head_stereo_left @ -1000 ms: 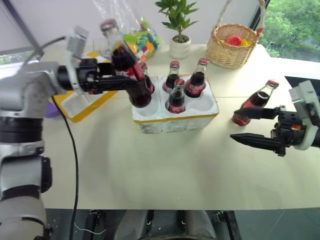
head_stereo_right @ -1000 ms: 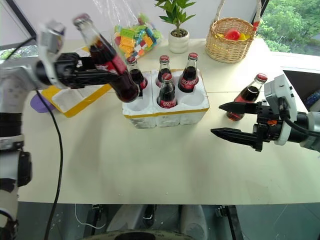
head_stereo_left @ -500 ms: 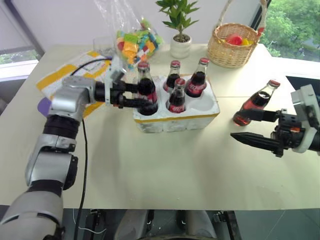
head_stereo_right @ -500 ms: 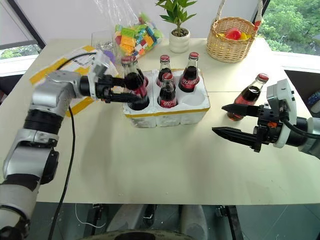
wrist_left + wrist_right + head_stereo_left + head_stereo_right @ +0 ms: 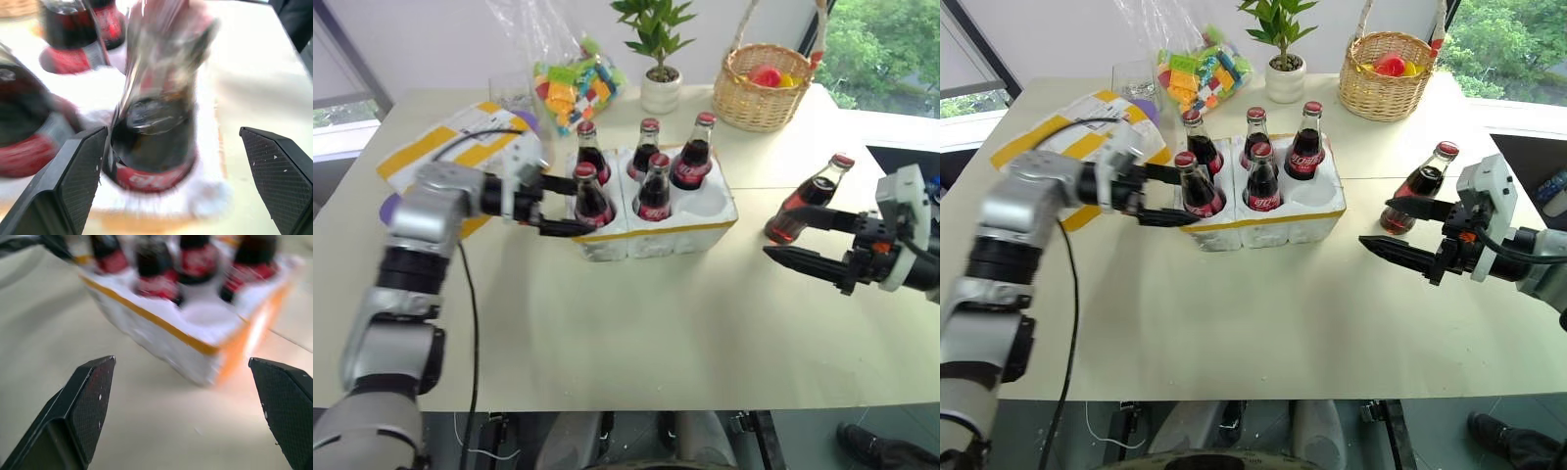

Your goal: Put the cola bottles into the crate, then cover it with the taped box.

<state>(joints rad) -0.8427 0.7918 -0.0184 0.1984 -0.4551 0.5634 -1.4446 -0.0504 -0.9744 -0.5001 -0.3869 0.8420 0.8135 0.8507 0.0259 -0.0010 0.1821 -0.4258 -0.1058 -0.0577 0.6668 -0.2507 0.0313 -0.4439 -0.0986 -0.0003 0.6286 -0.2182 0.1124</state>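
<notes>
- Your left gripper (image 5: 566,206) stood wide open at the crate's (image 5: 700,231) left end, its two fingers either side of the front-left cola bottle (image 5: 589,195) but gripping nothing; the left wrist view showed a clear gap only between that bottle and the right pad.
- You had five cola bottles upright in the crate's wells: three along the back row, two in the front row, with the front-right well (image 5: 713,207) bare.
- The sixth bottle (image 5: 811,199) stood upright on the table (image 5: 636,323), well to the right of the crate.
- Your right gripper (image 5: 808,239) was fully open and held nothing; it hovered just in front of that sixth bottle, with its upper finger across the bottle's base in the head views.
- The taped box (image 5: 435,152) lay behind your left arm, at the table's left side.
</notes>
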